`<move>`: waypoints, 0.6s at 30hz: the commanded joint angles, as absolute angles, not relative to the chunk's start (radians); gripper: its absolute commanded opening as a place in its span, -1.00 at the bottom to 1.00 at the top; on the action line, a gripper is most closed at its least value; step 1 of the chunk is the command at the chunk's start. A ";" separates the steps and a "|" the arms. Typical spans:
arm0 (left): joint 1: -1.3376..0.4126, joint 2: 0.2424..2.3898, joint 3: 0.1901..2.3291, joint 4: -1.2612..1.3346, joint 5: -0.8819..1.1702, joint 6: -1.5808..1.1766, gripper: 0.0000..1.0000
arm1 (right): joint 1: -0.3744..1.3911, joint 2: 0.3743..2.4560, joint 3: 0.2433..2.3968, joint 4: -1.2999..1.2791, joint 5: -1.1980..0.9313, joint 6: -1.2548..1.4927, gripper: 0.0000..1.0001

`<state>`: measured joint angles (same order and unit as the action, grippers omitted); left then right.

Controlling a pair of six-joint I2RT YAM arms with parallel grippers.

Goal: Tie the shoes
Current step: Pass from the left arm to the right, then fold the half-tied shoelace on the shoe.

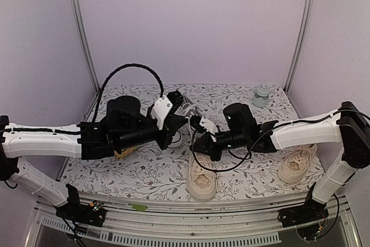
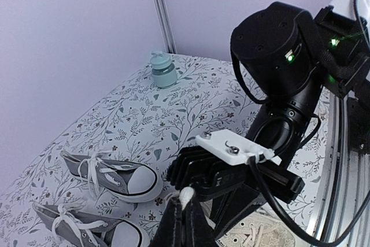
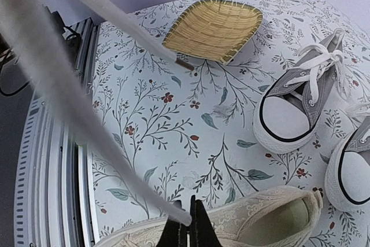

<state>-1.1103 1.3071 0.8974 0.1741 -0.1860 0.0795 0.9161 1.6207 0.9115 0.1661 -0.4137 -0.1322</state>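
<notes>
Where both arms meet over the middle of the desk [image 1: 139, 172], we see little spare room; open floral surface lies toward the back wall by the teal jar [image 1: 261, 96]. Left pincer [image 2: 185, 212] and right pincer [image 3: 186, 212] are each clamped on a cream lace [image 3: 95, 143], drawn straight above the cream sneaker [image 1: 201, 180] near the front edge. Grey sneakers [image 3: 300, 102] with white toe caps sit beside it.

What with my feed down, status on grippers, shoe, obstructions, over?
Left gripper shut on lace short of its tip. Right gripper shut on long lace strand, taut. Cream shoe beneath, not yet tied. Grey pair aside, clear.
</notes>
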 commanded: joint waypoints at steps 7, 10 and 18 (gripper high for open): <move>-1.096 1.263 0.675 0.259 -0.198 -0.015 -1.00 | 0.858 1.508 0.833 0.179 -0.392 -0.070 -0.99; -1.138 1.356 0.617 0.332 -0.076 0.035 -1.00 | 0.850 1.485 0.813 0.179 -0.391 -0.059 -0.99; -1.183 1.658 0.826 0.172 0.236 0.192 -0.88 | 0.799 1.486 0.770 0.258 -0.414 -0.054 -0.99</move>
